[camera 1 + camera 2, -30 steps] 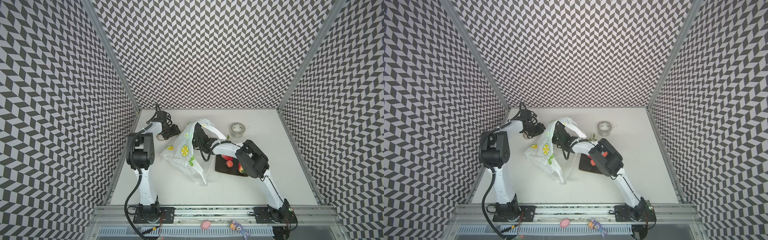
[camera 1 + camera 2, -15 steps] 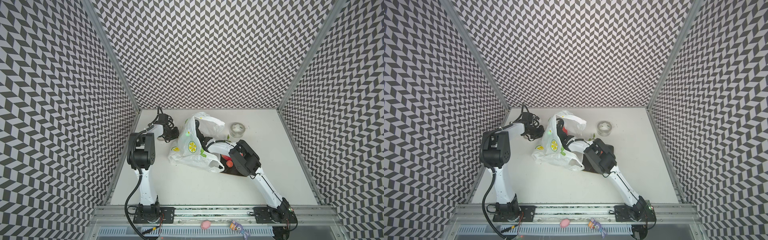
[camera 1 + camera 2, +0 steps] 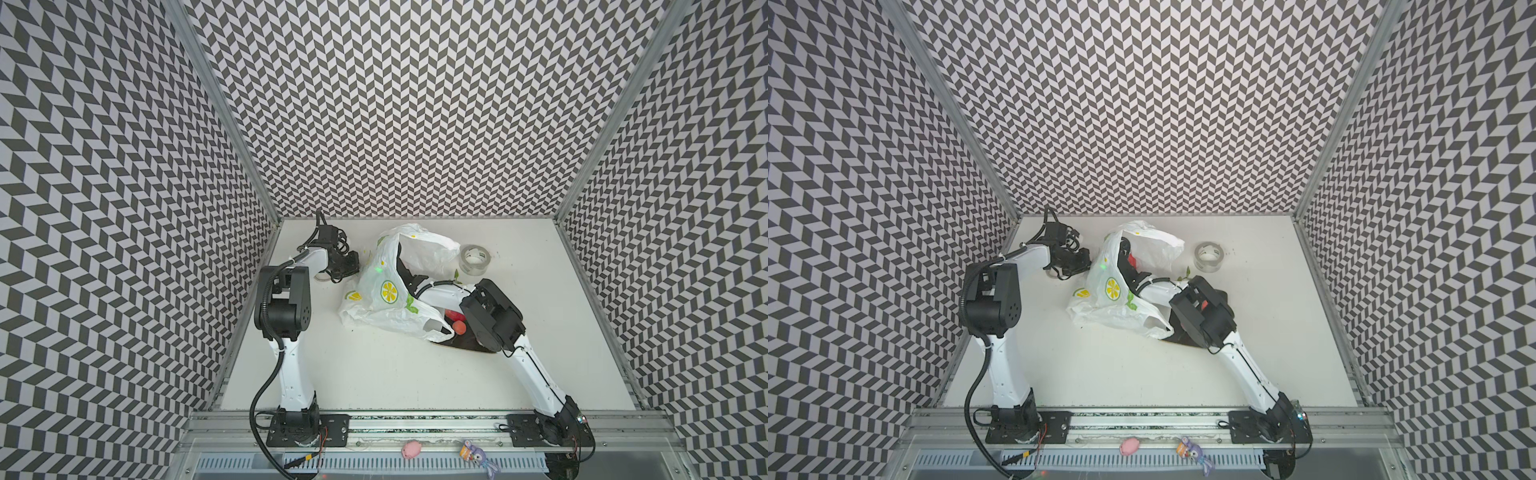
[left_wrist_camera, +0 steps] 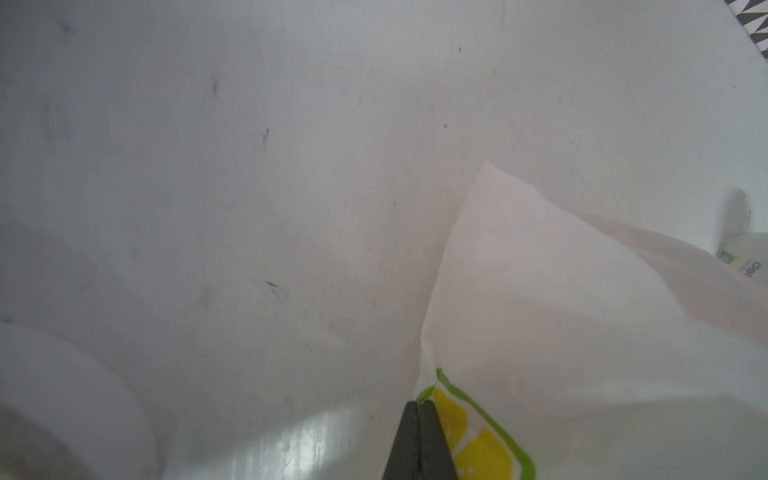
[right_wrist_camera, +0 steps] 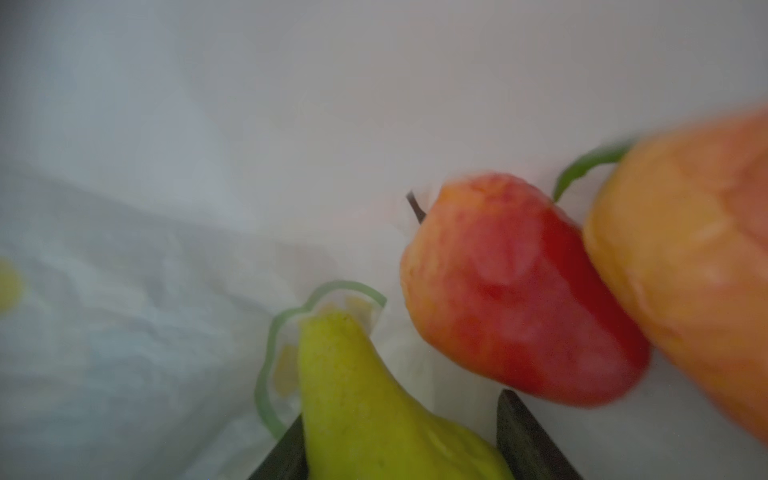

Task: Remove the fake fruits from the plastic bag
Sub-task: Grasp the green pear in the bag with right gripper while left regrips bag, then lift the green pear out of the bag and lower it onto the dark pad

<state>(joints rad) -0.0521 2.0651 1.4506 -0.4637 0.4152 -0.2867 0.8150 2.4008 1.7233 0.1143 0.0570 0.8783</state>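
Plastic bag point(image 3: 386, 291) printed with lemon slices lies crumpled toward the back of the white surface point(image 3: 374, 374), one end draped over a dark tray point(image 3: 461, 347) where a small red fruit point(image 3: 454, 316) shows. Left hand point(image 4: 420, 409) pinches the bag's edge, fingertips together on the film. Right hand point(image 5: 401, 405) is inside the bag, a finger on either side of a yellow-green pear point(image 5: 357, 415) beside a red-blushed fruit point(image 5: 519, 291) and an orange fruit point(image 5: 685, 257) — whether it clamps the pear cannot be told.
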